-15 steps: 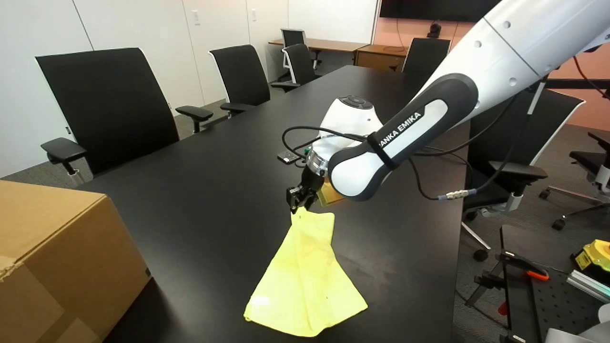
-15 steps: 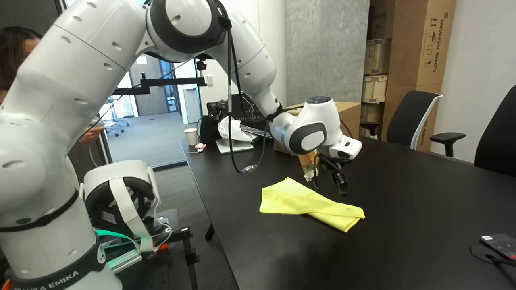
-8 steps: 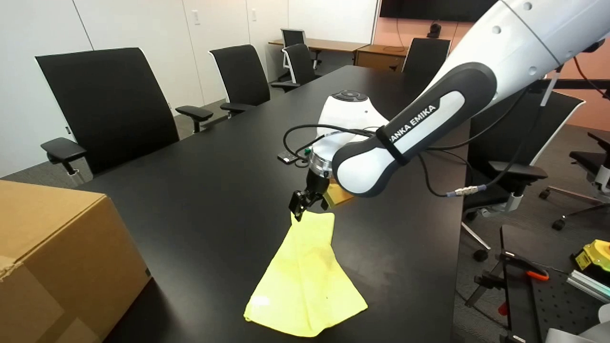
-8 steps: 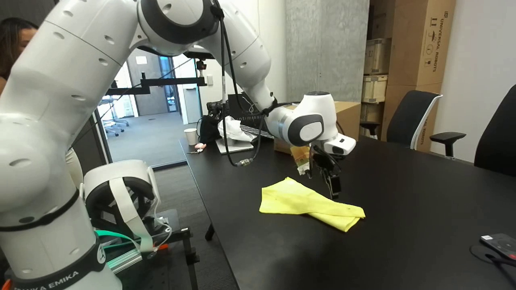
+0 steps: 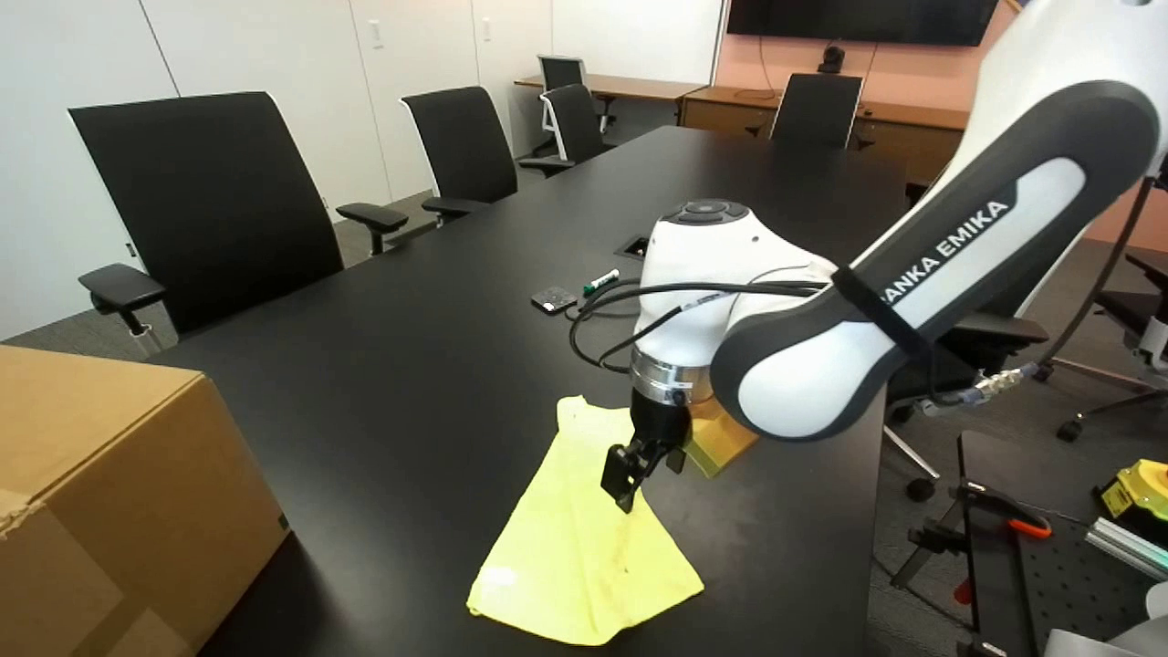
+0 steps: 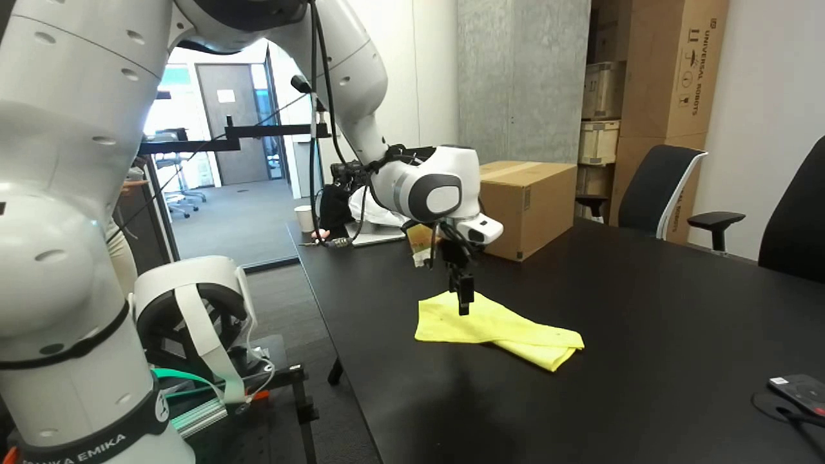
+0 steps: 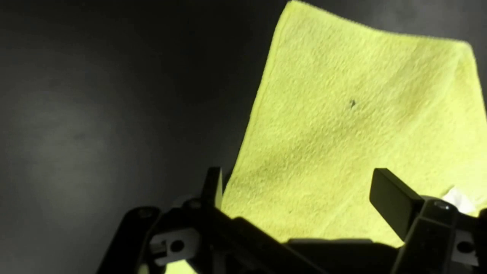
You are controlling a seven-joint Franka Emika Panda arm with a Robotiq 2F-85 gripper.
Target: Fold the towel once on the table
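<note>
One hand point(image 7: 299, 186) above yellow towel point(image 5: 584, 552)

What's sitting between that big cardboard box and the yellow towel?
Just bare black table: in an exterior view, it runs unbroken from the box across to the towel.

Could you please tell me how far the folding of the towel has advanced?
Done, apparently: in an exterior view, the towel lies on the table with layers overlapping, a lower one sticking out unevenly. In hand: nothing; in the wrist view the gripper stands open over the towel. Left, perhaps: squaring its edges, if a neat fold is wanted.
</note>
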